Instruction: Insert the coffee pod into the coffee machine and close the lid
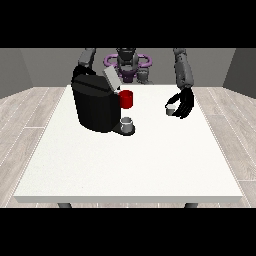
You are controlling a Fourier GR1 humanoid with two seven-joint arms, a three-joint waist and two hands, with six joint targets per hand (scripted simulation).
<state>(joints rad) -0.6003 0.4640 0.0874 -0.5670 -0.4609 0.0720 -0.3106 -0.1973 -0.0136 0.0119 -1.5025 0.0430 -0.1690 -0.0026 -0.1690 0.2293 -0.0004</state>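
Note:
The black coffee machine (pixel 94 106) stands on the white table (pixel 125 165) left of the middle. Its grey lid (pixel 111 78) is tilted up and open. A red holder (pixel 126 99) sticks out at its front, above a small grey cup (pixel 127 123) on the machine's base. The hand at the view's right (pixel 183 103) hovers over the table to the right of the machine. Its fingers are curled round a small grey coffee pod (pixel 171 110). The hand at the view's left (pixel 82 71) is a dark shape at the machine's back top, mostly hidden.
The table's near half lies bare in front of the machine. A gap of bare table separates the machine from the hand holding the pod. Wooden floor surrounds the table.

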